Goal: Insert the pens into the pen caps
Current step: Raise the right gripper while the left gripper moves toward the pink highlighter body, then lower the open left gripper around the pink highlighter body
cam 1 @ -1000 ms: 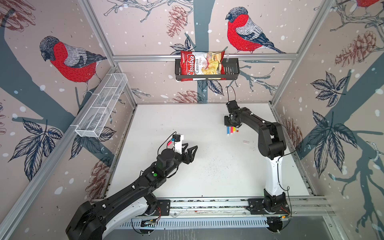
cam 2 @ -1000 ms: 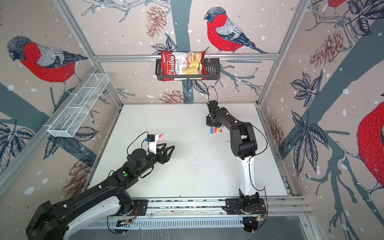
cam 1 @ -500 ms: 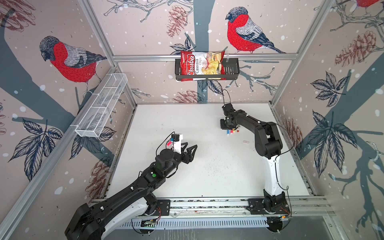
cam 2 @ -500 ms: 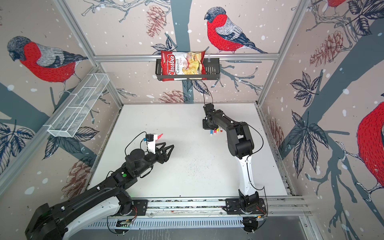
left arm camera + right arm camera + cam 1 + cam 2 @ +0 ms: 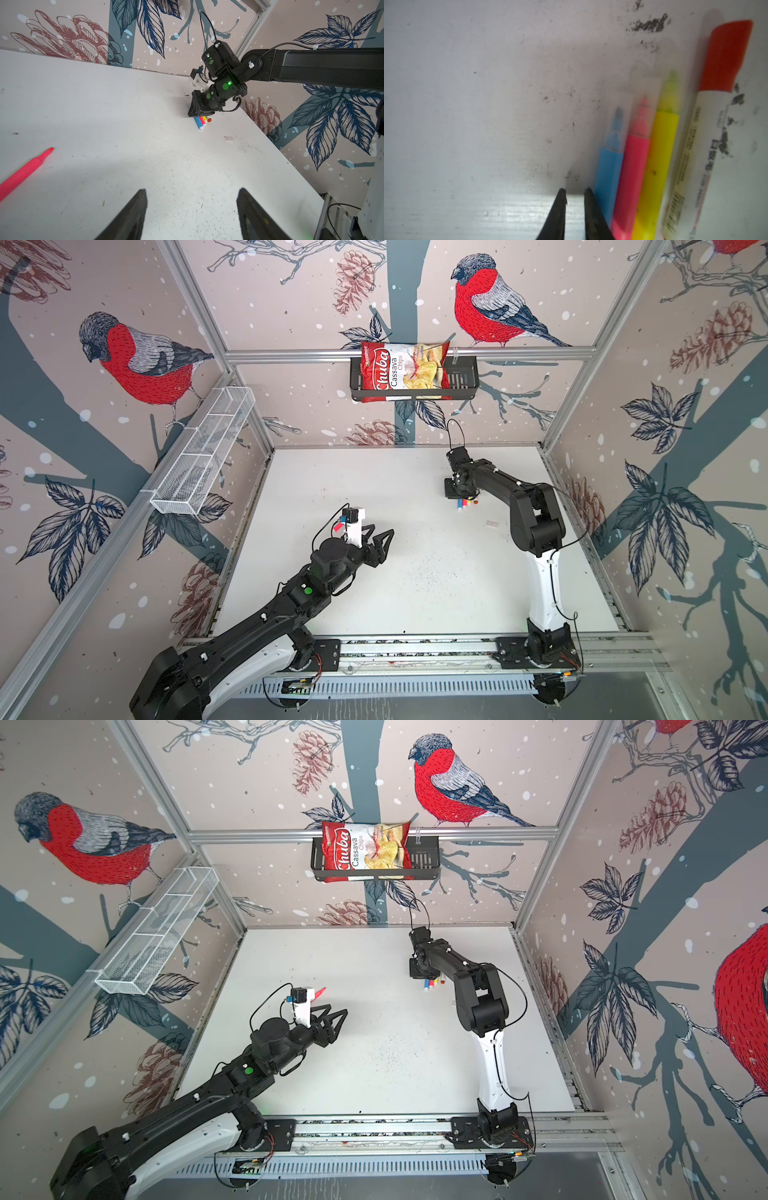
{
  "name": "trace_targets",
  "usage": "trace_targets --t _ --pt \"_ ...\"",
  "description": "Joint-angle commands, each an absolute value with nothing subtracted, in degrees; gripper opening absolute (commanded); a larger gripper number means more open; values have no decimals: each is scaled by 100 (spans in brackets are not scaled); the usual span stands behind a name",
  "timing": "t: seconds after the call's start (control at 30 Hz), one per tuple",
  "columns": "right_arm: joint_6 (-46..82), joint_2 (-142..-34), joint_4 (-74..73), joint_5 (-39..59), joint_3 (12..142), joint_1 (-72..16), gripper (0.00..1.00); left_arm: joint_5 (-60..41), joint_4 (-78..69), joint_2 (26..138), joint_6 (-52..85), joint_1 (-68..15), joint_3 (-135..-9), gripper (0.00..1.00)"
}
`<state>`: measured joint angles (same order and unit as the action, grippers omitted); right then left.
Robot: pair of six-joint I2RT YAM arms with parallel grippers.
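With the left gripper (image 5: 192, 190) wide and empty, nearest to the uncapped pink pen (image 5: 22, 174) lying close alongside, tip forward (right gripper (image 5: 574, 189) near-shut on nothing, just beside the capped pens (image 5: 633, 166)).

Matt white table (image 5: 467, 83), scuffed and smudged; smooth plastic pens (image 5: 662, 155) under translucent frosted caps (image 5: 642, 112).

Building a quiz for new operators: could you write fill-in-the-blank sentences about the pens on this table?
1. The slim capped pink marker lies between the slim capped blue marker and the ____ one.
2. The thick white-barrelled marker wears a solid ____ cap.
3. The left gripper, fingers apart, holds ____.
Missing: yellow; red; nothing.
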<state>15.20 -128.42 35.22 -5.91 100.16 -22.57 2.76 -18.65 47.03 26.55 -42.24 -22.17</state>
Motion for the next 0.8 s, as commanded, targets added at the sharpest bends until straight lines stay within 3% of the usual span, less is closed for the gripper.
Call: trace_targets --t 0.0,0.27,0.4,0.47,0.57,0.77 --pt "1580 -12718 3621 -702 10020 -2274 20 303 -1907 4704 2549 -4228 -2266 69" --pt "1482 -12321 3525 -451 9927 -2403 21 437 -1779 4698 2445 -4219 -2342 69" --pt "1353 -11618 3131 117 9600 -2515 33 722 -1355 4974 2371 -4073 -2641 69" --pt "1316 -11194 2870 379 9329 -2541 43 953 -900 5285 2373 -3824 -2928 69" --pt "1270 -10599 2566 718 8909 -2551 48 1531 -396 5695 2425 -3398 -3275 70" --pt "1270 -9595 2098 1098 7916 -2545 52 766 -567 6607 2495 -2001 -3446 70"
